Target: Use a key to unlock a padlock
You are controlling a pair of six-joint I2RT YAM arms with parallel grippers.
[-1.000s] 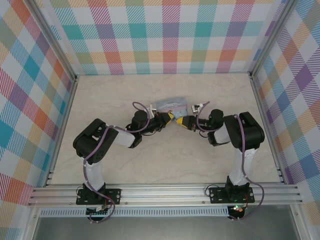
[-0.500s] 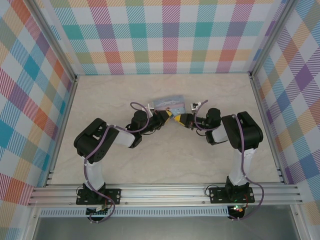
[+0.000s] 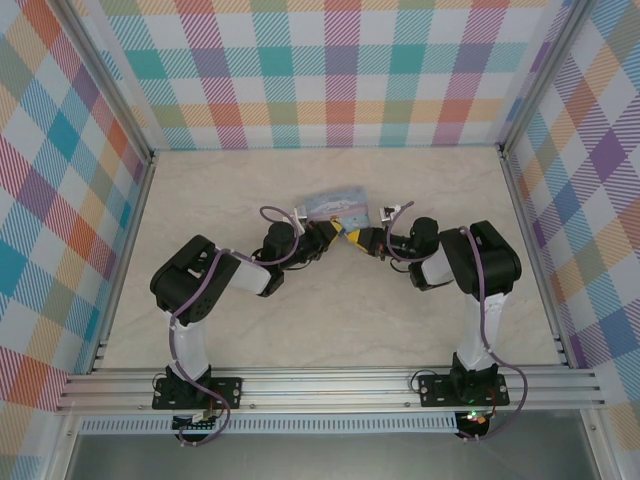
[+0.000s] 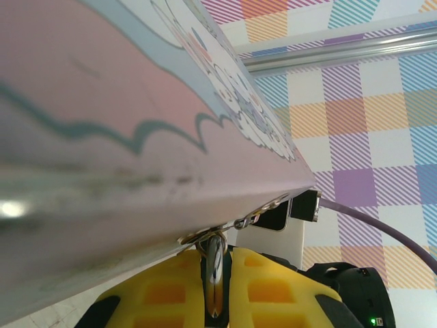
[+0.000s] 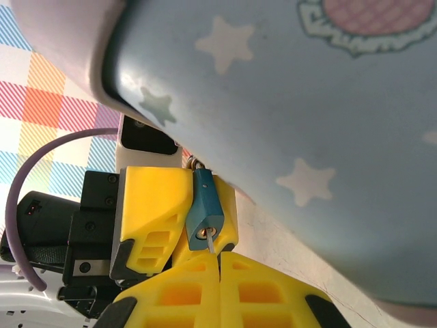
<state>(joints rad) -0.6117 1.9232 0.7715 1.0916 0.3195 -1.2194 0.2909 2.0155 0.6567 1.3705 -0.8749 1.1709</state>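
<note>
Padlock point(image 5: 205, 208) clamped in left gripper point(image 4: 216, 290), key point(image 5: 212, 244) at its keyhole pinched by right gripper point(image 5: 219, 280), pale blue tin point(image 5: 328, 116) crowding close beside both.

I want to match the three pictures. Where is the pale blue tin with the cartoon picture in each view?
Top external: the tin lies near the middle of the table.
Left wrist: it covers the upper left, pink and grey-blue, very close to the camera.
Right wrist: it covers the upper right, blue with pale stars.
Shared landmark: the checked wall, at the right in the left wrist view and at the left in the right wrist view.
</note>
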